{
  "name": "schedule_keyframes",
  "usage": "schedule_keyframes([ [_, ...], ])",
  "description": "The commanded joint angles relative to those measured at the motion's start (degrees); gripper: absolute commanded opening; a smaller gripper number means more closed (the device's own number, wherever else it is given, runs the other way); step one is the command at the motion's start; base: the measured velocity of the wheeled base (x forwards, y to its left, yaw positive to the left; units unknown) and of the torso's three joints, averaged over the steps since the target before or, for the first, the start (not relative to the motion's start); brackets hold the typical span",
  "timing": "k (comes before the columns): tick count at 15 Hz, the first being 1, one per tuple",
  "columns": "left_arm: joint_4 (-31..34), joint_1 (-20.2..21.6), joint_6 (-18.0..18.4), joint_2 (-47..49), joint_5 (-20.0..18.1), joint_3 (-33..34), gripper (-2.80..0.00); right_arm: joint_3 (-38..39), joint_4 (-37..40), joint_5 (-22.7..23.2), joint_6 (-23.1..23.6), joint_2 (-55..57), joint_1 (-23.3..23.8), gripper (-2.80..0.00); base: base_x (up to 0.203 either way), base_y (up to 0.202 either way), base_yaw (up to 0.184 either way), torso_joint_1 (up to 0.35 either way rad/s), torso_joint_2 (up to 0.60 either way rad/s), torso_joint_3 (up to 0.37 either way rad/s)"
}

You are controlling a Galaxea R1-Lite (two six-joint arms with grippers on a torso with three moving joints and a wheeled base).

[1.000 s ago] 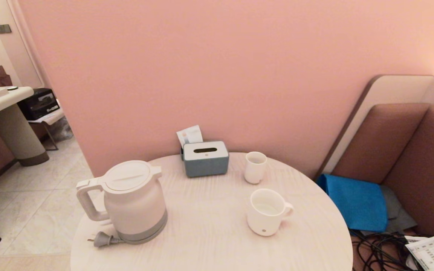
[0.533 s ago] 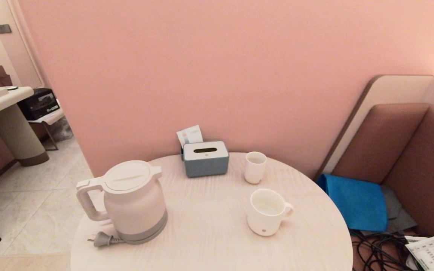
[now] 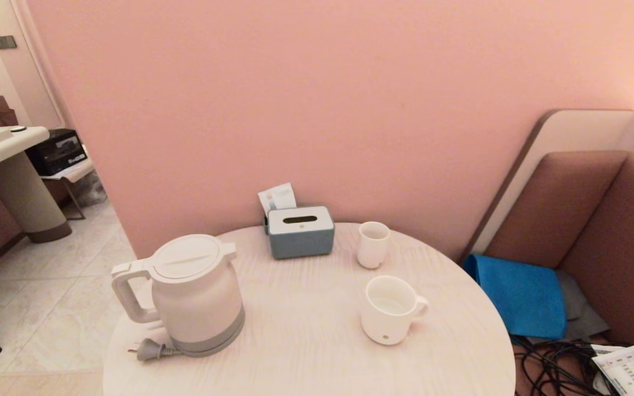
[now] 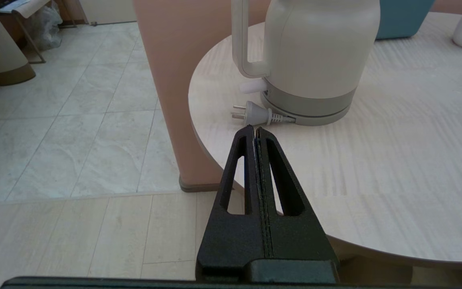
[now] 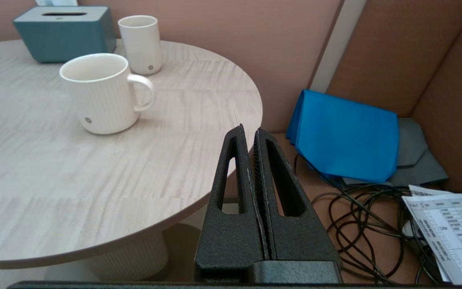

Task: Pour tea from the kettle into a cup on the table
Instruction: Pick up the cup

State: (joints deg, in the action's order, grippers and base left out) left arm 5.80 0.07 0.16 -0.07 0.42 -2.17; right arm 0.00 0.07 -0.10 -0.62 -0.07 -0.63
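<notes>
Tissue box [image 3: 300,231] sits at the tabletop's far edge, small handleless cup [image 3: 373,244] beside it. Blue cloth [image 3: 520,295] lies on the bench seat.

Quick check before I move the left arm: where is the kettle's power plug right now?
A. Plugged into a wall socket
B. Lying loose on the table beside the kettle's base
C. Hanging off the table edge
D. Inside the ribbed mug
B: the grey plug lies flat on the table, prongs free, right by the kettle base, on its handle side, just beyond the shut left tool.
</notes>
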Motion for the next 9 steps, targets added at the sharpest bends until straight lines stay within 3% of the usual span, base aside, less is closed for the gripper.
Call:
schedule_keyframes([
  [1, 0.0, 0.0, 0.0, 0.1, 0.0, 0.0, -2.80, 0.0, 0.0, 0.0, 0.2, 0.1, 0.0, -2.80, 0.000, 0.000, 0.000, 0.000, 0.00, 0.000],
  [7, 0.0, 0.0, 0.0, 0.1, 0.0, 0.0, -2.80, -0.1, -3.3, 1.0, 4.2, 0.1, 0.0, -2.80, 0.000, 0.000, 0.000, 0.000, 0.00, 0.000],
  [9, 0.0, 0.0, 0.0, 0.1, 0.0, 0.0, -2.80, -0.1, -4.3, 2.8, 7.9, 0.1, -0.1, -2.80, 0.000, 0.000, 0.000, 0.000, 0.00, 0.000],
])
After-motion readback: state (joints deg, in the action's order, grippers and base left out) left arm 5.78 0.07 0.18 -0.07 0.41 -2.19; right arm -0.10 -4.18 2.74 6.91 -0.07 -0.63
